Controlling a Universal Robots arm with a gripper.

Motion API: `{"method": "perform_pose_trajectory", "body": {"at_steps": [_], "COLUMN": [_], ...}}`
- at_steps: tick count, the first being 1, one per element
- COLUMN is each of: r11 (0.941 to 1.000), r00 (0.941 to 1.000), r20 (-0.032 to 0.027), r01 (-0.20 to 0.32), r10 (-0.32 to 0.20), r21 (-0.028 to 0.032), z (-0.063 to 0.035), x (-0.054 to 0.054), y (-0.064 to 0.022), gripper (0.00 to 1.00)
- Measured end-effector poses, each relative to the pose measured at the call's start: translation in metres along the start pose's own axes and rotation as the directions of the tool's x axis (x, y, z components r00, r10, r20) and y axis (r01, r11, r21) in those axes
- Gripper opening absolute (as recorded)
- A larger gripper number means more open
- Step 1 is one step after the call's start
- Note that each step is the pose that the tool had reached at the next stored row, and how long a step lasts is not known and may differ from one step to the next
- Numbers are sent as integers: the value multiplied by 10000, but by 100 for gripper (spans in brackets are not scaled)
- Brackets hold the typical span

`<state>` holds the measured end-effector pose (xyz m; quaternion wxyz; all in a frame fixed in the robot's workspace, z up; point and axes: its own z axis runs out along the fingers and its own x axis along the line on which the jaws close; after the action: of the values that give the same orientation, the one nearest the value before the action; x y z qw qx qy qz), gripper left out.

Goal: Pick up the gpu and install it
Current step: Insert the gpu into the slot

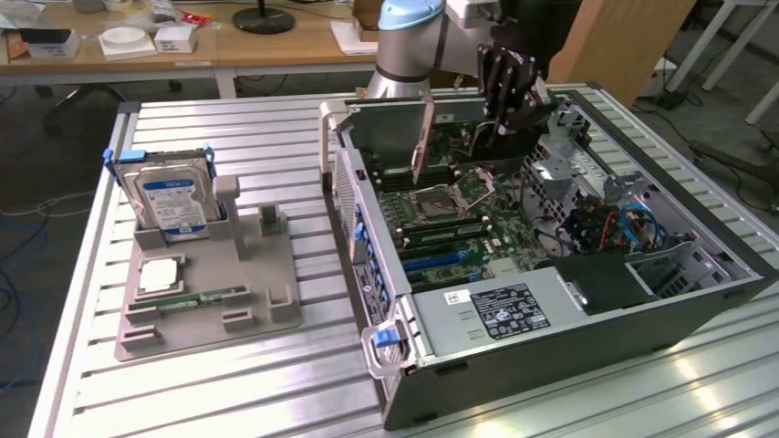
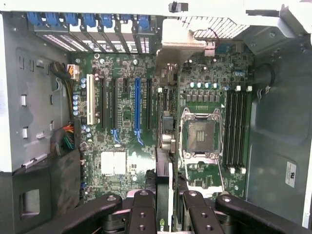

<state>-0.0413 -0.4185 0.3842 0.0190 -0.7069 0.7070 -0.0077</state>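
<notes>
A: Step in hand?

B: Carrying toward installation, by the look of it. End effector (image 1: pixel 509 91) clenched on the gpu (image 2: pixel 164 170), thin dark card hanging edge-down just beneath it, above the open computer case (image 1: pixel 585 365), apparently not yet seated.

A: Left to right?

B: Well off toward the exterior view's left of the end effector, on the ribbed aluminium table (image 1: pixel 244 137): a grey moulded fixture (image 1: pixel 262 274), with a boxy silver hard drive (image 1: pixel 174 203) upright and a slim green memory stick (image 1: pixel 207 297) lying flat. Directly below the end effector: glossy green motherboard (image 2: pixel 122 141), long narrow black and blue expansion slots (image 2: pixel 137 105) to one side of the card's line, square metal CPU socket (image 2: pixel 201 134) to the other.

A: Demands of the next move?

B: Likely a square line-up of the rigid card edge over one narrow slot, then a straight, even press.
</notes>
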Motion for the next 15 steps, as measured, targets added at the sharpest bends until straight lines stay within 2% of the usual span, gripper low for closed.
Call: {"method": "perform_pose_trajectory", "body": {"at_steps": [4, 10, 15], "r11": [10000, 10000, 10000], "r00": [10000, 10000, 10000], "r20": [3, 3, 3], "r01": [28, 30, 39], "r10": [-29, -30, -39], "r21": [39, 41, 41], "z": [7, 35, 74], "x": [6, 7, 50], "y": [35, 150, 162], "gripper": [26, 26, 26]}}
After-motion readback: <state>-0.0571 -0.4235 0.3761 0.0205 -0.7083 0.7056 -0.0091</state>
